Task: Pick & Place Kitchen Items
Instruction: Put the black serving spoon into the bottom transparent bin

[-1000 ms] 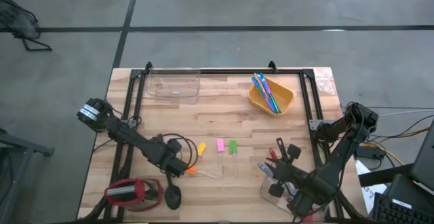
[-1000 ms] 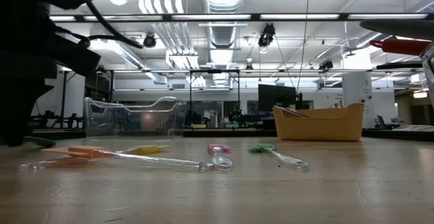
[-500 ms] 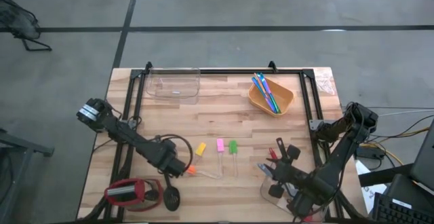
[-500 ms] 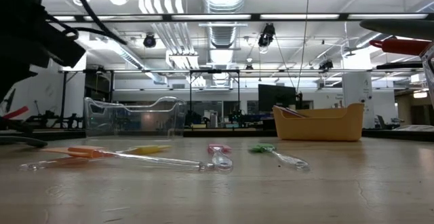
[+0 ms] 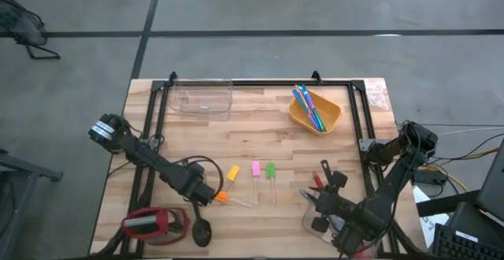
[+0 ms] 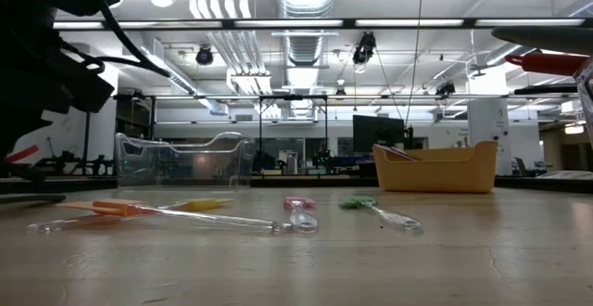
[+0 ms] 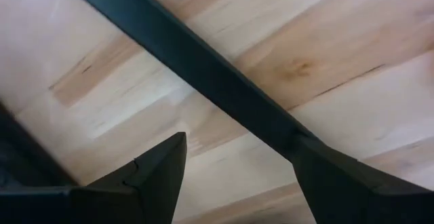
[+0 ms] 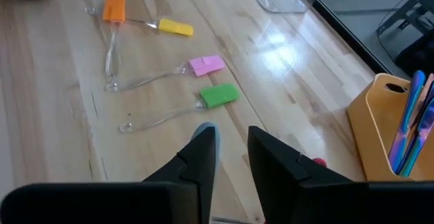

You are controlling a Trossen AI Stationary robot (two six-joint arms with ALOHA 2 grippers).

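My left gripper (image 5: 209, 197) is open low over the near left of the table. In its wrist view its fingers (image 7: 159, 166) stand on either side of a long black spoon's handle (image 7: 196, 61), which lies on the wood. The spoon's head (image 5: 201, 230) lies beside the squat red-and-black object (image 5: 150, 224). My right gripper (image 8: 227, 132) is at the near right with its fingers a little apart, and nothing shows between them. It is over a clear tub (image 5: 319, 217) holding black spoons (image 5: 325, 170), a red-headed spatula (image 5: 315, 180) and a grey-blue spoon (image 8: 207, 127). Yellow (image 5: 233, 172), pink (image 5: 255, 168), green (image 5: 271, 169) and orange (image 5: 221, 198) pieces lie mid-table. My left gripper comes at the black spoon's handle from above, with the handle running slantwise across the gap between its open fingers. One finger (image 7: 319, 163) overlaps the handle (image 7: 281, 132); I cannot tell whether it touches. The spoon lies flat on the table.
An orange tub (image 5: 316, 118) with blue, green and purple sticks (image 5: 307, 105) stands at the far right. A clear tub (image 5: 202, 98) stands at the far left. A black frame (image 5: 260, 83) borders the table. Bare wood lies between the two tubs and the small pieces.
My left gripper has shifted a little toward the table's left edge. The spoon and the other things lie as before.
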